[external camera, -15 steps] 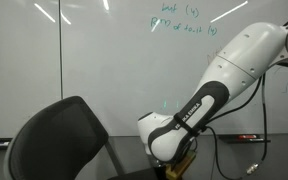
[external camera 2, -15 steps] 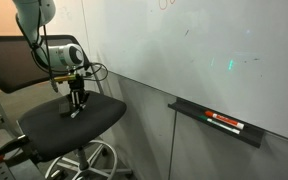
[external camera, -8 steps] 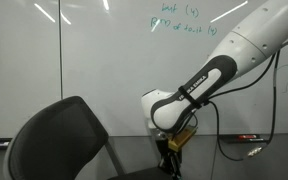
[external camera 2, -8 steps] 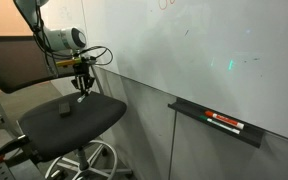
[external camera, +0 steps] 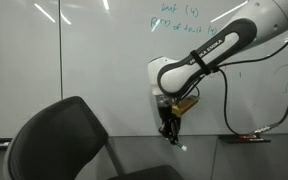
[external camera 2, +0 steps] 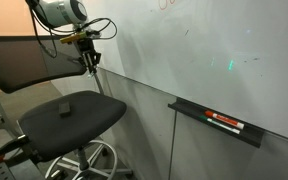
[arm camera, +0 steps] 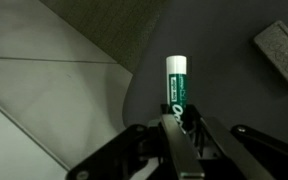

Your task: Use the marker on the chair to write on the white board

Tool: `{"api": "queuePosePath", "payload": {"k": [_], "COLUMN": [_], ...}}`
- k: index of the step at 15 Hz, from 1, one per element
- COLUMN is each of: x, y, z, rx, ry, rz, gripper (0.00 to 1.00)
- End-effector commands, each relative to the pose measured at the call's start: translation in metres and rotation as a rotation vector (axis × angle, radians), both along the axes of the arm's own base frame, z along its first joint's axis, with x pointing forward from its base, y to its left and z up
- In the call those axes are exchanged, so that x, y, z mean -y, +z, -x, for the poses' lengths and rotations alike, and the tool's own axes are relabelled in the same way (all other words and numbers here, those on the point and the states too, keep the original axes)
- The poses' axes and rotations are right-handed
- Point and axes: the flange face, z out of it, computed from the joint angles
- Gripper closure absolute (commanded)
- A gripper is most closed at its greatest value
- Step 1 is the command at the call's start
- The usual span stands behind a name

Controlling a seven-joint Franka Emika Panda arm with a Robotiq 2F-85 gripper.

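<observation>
Now that my gripper [arm camera: 184,128] has risen above the chair [external camera 2: 94,122], clenched on the marker [arm camera: 177,85], pickup looks done; whiteboard [external camera: 84,70] writing remains.

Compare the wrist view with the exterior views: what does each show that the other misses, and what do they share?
Only the wrist view shows the green label on the marker clamped in the gripper. Only the exterior views show the green writing on the whiteboard, the arm, and the tray holding more markers. Both show the held marker, the chair seat and the grey block lying on it.
</observation>
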Motion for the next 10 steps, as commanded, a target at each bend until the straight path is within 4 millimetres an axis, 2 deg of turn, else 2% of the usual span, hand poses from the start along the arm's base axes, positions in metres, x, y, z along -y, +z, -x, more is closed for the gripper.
{"api": "queuePosePath", "payload": {"k": [1, 7, 10], "x": [0.012, 0.045, 0.049], "y": [0.046, 0.090, 0.115], "z": [-0.007, -0.035, -0.051], "rx": [0.071, 0.189, 0.255], "ry": [0.031, 0.022, 0.032], "rz": [0.038, 0.116, 0.147], "gripper": [0.92, 0.92, 0.92]}}
